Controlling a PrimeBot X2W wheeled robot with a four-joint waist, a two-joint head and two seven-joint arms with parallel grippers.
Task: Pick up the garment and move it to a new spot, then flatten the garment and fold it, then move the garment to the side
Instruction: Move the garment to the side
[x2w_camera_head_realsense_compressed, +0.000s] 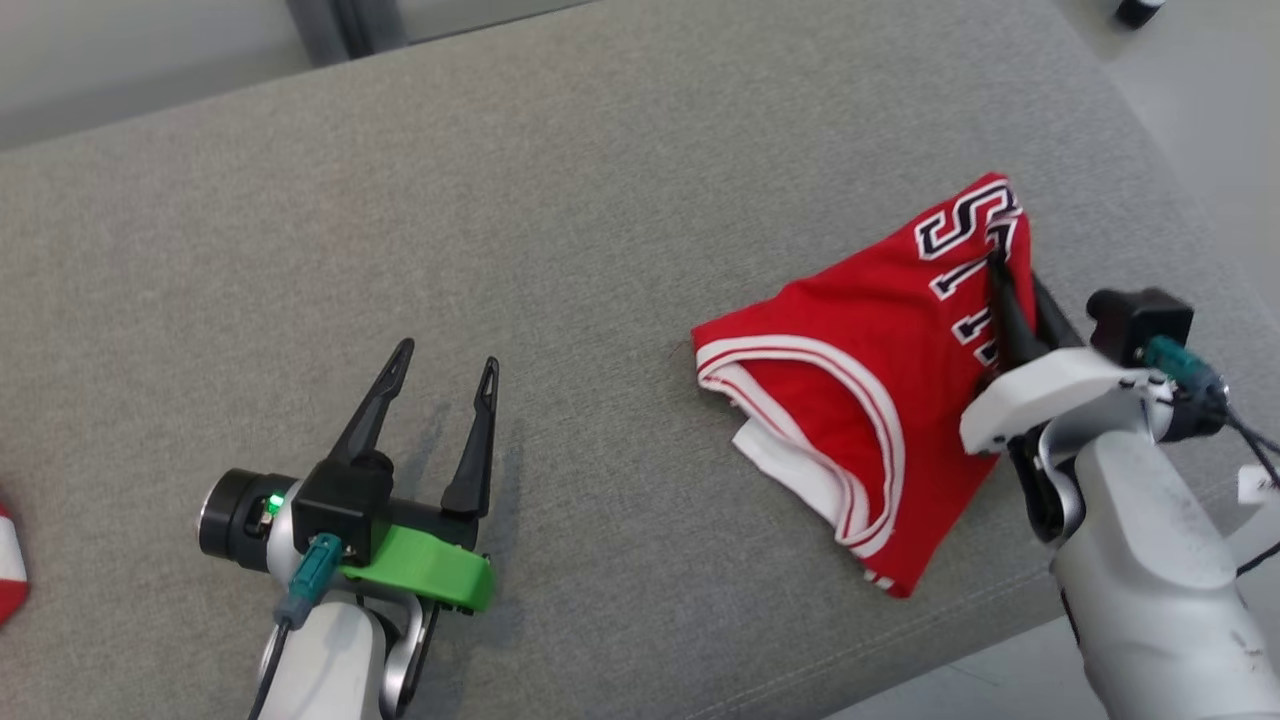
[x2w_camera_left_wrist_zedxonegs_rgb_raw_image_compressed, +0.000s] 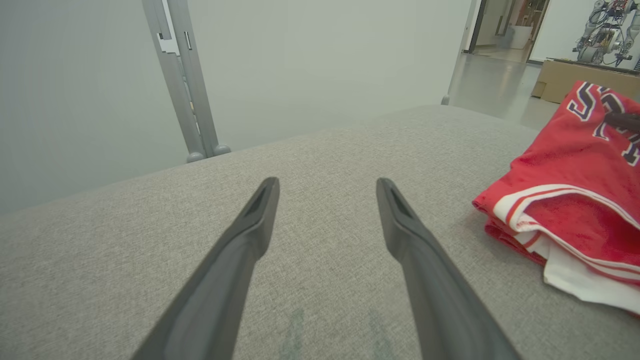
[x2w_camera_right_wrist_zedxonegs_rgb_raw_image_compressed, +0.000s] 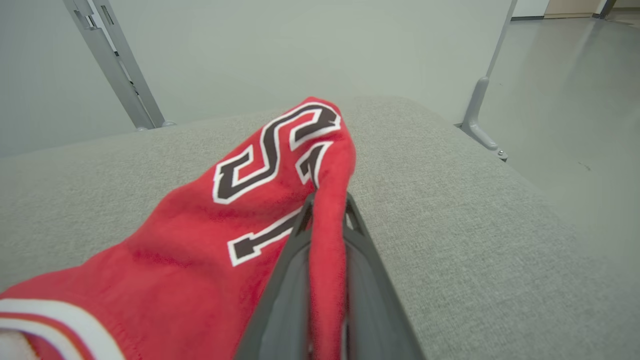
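The garment is a red jersey with white trim and dark lettering, folded into a rough triangle at the right of the grey cushion. My right gripper is shut on the garment's far right edge; in the right wrist view a red fold is pinched between the two dark fingers and lifted a little. My left gripper stands open low over the cushion at the lower left, well apart from the garment, nothing between its fingers.
The grey fabric cushion fills the work area; its right edge drops to a pale floor. A bit of red-and-white cloth peeks in at the far left edge. Grey metal posts stand behind the cushion, a cardboard box beyond.
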